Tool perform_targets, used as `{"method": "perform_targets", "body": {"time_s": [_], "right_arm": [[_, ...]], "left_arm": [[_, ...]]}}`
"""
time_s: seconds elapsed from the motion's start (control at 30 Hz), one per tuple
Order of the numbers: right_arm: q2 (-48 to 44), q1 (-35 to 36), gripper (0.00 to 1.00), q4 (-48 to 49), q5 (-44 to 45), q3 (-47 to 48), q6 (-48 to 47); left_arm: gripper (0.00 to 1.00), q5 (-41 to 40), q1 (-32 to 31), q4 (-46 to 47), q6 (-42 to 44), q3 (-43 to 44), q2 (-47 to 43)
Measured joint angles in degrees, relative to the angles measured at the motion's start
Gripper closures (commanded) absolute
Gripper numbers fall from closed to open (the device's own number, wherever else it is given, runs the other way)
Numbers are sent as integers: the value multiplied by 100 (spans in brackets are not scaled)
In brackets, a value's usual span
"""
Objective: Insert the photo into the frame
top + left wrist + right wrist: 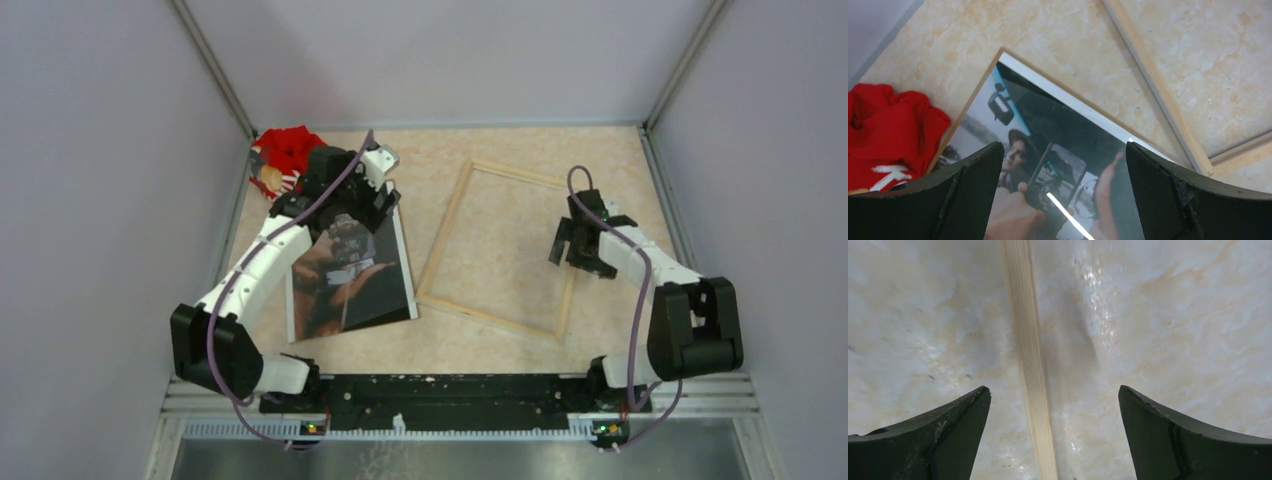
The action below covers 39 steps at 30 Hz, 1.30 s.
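Photo (350,270): lying face up on the table (600,160), left of centre, its lower right corner just beside the frame (445,230).
Frame: lying flat at centre, wood side up.
Left gripper (1063,150): hanging over the photo's upper end, jaws standing wide apart, gripping nothing.
Right gripper (1053,387): hovering over the frame's right rail, jaws spread wide to either side of it.
Red cloth (285,150): sitting at upper left.
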Motion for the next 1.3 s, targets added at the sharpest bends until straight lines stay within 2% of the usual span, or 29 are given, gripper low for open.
{"method": "perform_targets", "body": {"time_s": [0.1,0.27,0.4,0.57,0.73,0.83,0.97,1.03,1.1,1.17,1.23,1.3], "right_arm": [[-269,199,1,-74,271,409,190],[-74,1552,1,160,549,1657,699],[977,2396,2,664,579,2651,1088],[2522,2929,4,748,695,3681,1436],[3488,3257,5,743,787,4234,1620],[3751,3335,8,748,774,4308,1641],[4017,3357,21,778,699,4415,1659],[4186,3366,34,756,732,4546,1604],[4310,3403,52,793,754,4717,1510],[4365,3445,64,879,767,4754,1381],[4367,3477,71,922,761,4739,1231],[4345,3488,73,1014,807,4647,1110]], "left_arm": [[1,125,389,-140,-61,4,-92],[2,236,826,-304,-81,-286,-595],[2,267,935,-361,-85,-743,-1121],[1,247,940,-553,-125,-1191,-1427],[1,219,946,-684,-125,-1401,-1650],[2,177,946,-778,-125,-1432,-1856],[2,103,946,-793,-129,-1432,-1993],[1,79,946,-817,-129,-1432,-2006],[1,57,946,-846,-129,-1432,-2006],[1,20,946,-879,-122,-1432,-2017],[2,-42,946,-905,-103,-1432,-2059],[1,-94,946,-898,-72,-1436,-2140]]}}
